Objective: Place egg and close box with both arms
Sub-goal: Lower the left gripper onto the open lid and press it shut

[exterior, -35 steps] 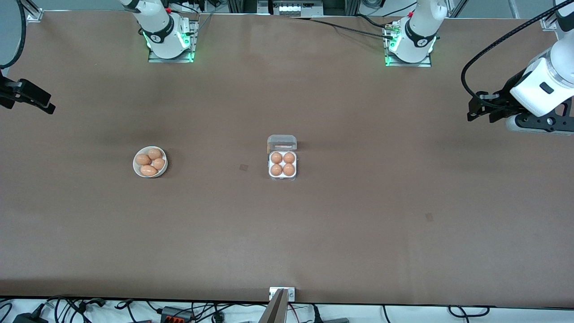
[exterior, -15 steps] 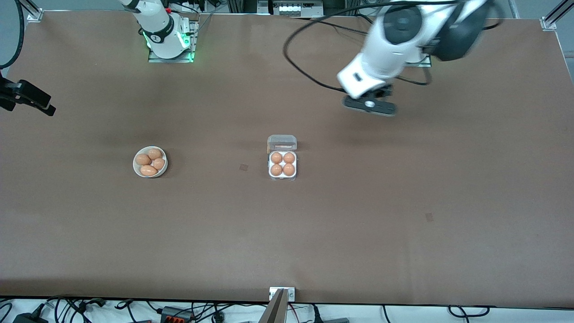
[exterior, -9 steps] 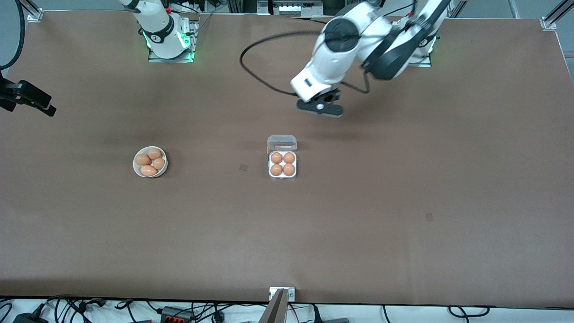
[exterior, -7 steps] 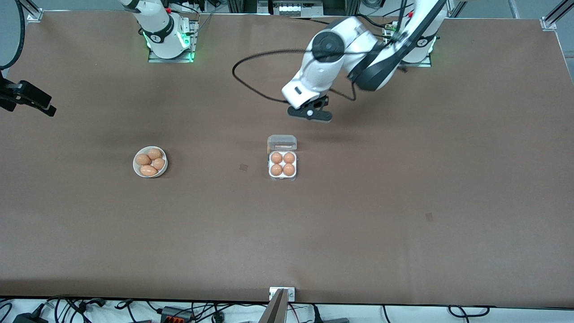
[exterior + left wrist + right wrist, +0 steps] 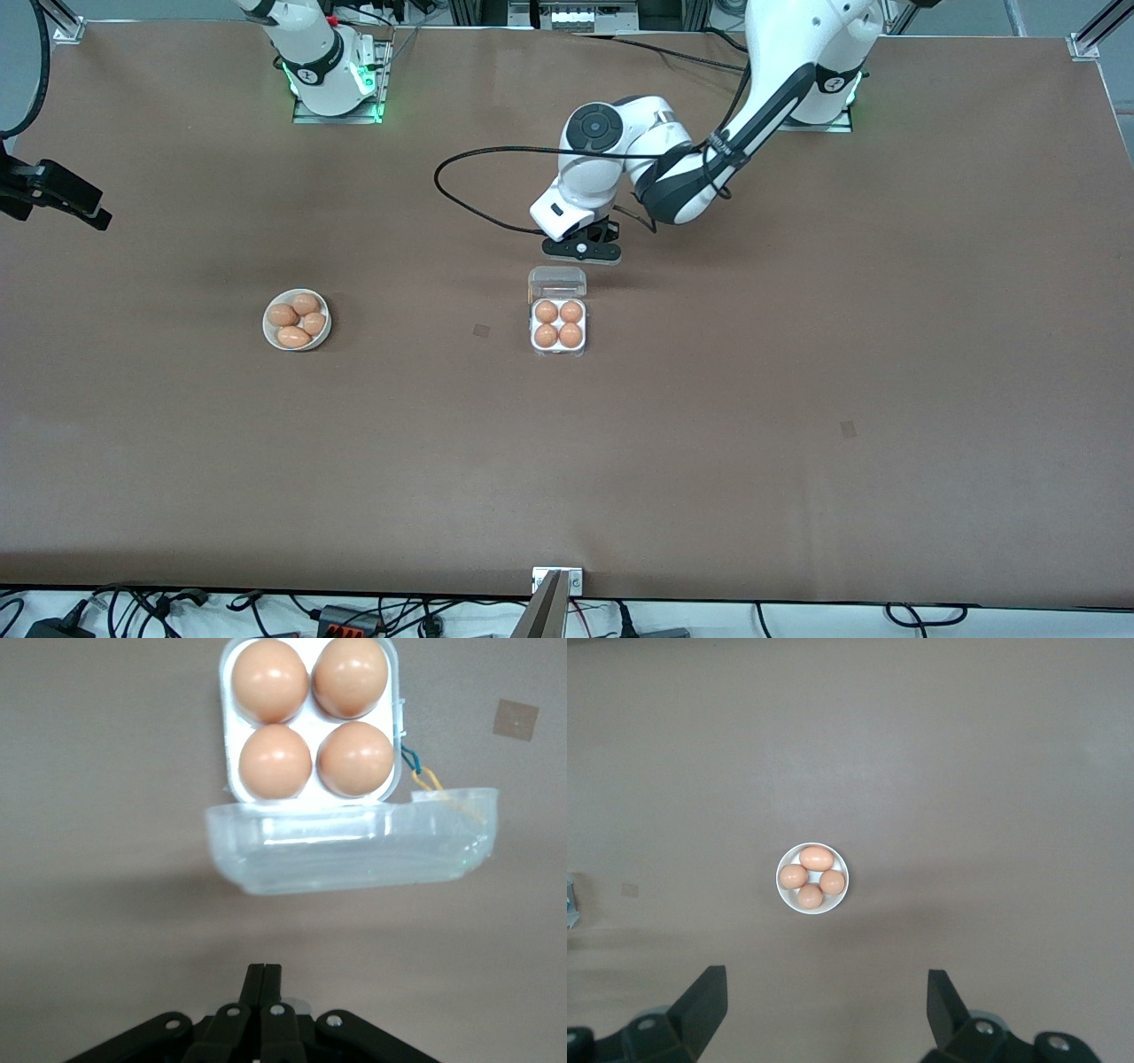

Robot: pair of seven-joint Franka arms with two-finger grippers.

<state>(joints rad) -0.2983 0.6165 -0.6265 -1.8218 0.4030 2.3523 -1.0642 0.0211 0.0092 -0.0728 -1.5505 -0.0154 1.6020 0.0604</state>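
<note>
The box (image 5: 558, 347) stands open in the middle of the table. Every cell of its whitish tray (image 5: 225, 735) holds an orange-brown egg (image 5: 270, 680). Its clear lid (image 5: 354, 850) stands up, tilted back; it also shows in the front view (image 5: 557, 282). My left gripper (image 5: 582, 251) is shut and empty, low over the table just off the lid's free edge; its fingertips show in the left wrist view (image 5: 263, 979). My right gripper (image 5: 93, 211) waits open and empty, high over the right arm's end of the table (image 5: 824, 979).
A round white bowl (image 5: 268, 330) with several more eggs (image 5: 297, 320) sits toward the right arm's end, level with the box; it also shows in the right wrist view (image 5: 843, 890). The left arm's black cable (image 5: 461, 177) loops above the table.
The left arm has swung in from its own end of the table and come down beside the open lid. The right arm, box and bowl have not moved.
</note>
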